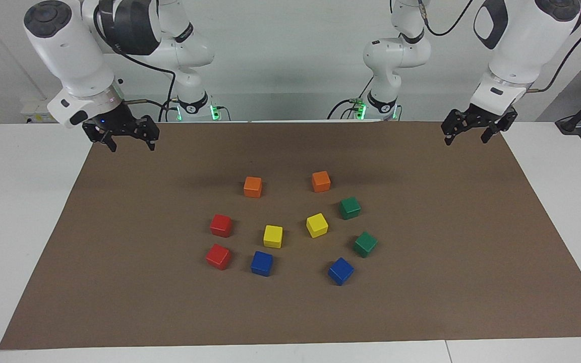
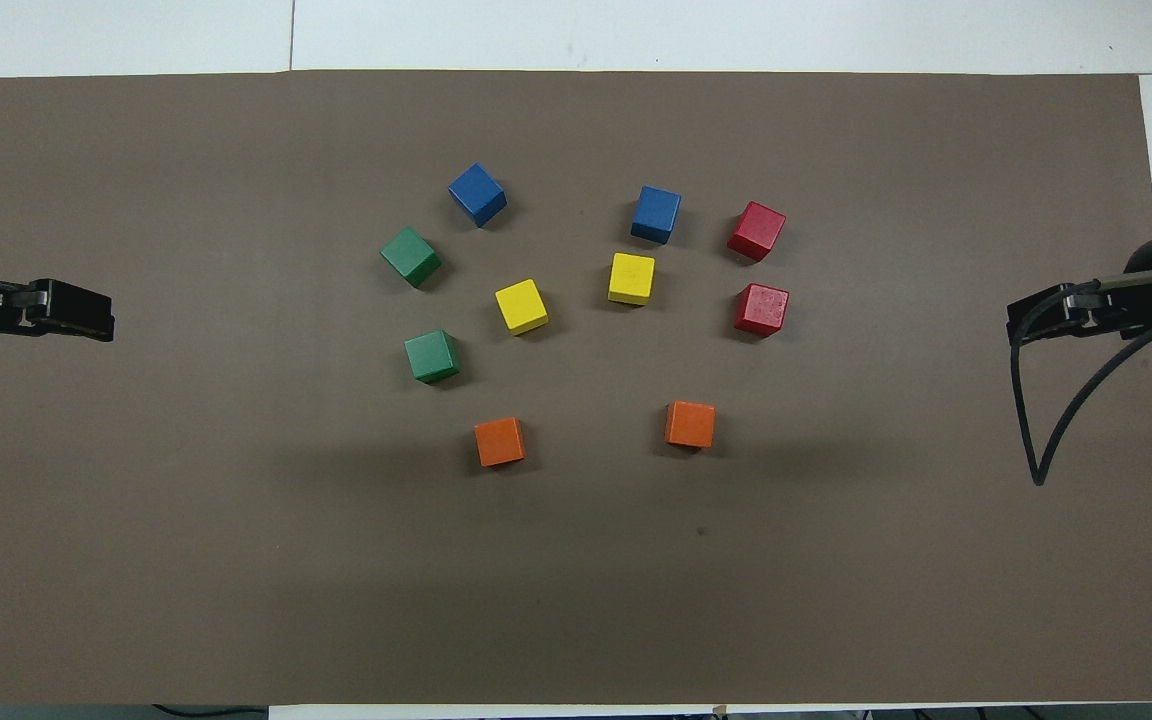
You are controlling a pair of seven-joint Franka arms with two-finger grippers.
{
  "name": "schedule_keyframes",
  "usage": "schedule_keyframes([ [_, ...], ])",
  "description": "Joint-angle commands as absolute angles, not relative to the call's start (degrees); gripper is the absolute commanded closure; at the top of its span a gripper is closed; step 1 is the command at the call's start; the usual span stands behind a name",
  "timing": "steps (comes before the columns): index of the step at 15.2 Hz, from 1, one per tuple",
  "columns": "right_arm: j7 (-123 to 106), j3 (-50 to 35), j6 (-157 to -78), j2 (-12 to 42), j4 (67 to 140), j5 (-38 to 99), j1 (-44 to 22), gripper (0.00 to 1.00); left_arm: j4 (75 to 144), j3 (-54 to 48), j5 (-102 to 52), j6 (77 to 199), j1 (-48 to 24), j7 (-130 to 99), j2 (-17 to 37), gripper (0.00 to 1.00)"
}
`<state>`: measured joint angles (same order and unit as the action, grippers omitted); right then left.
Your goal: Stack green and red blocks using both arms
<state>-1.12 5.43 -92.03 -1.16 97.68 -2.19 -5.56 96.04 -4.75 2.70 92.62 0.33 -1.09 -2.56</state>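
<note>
Fingers are spread and empty on both sides: my left gripper (image 1: 464, 135) hangs over the brown mat's (image 1: 472, 252) edge at its own end, my right gripper (image 1: 131, 141) likewise. The two green blocks (image 1: 350, 207) sit toward the left arm's end of the cluster, the two red blocks (image 1: 221, 225) toward the right arm's. They look rigid, light and glossy, so possibly slippery; I'd pinch two flat opposite faces, squared to each cube's turn.

Green blocks (image 1: 357, 226), red blocks (image 1: 220, 241): four separate cubes, unstacked.
</note>
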Motion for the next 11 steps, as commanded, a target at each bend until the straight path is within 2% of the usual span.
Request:
schedule_keyframes([
  [1,-2.29,5.01,-91.05,-2.11,98.09,-3.08,-4.92,0.0,96.59,-4.83,1.85,91.93,0.88,-0.88,-3.6,0.0],
  [11,0.16,4.84,-91.23,-2.46,98.96,-2.9,-4.92,0.0,96.59,-4.83,1.85,91.93,0.88,-0.88,-3.6,0.0],
])
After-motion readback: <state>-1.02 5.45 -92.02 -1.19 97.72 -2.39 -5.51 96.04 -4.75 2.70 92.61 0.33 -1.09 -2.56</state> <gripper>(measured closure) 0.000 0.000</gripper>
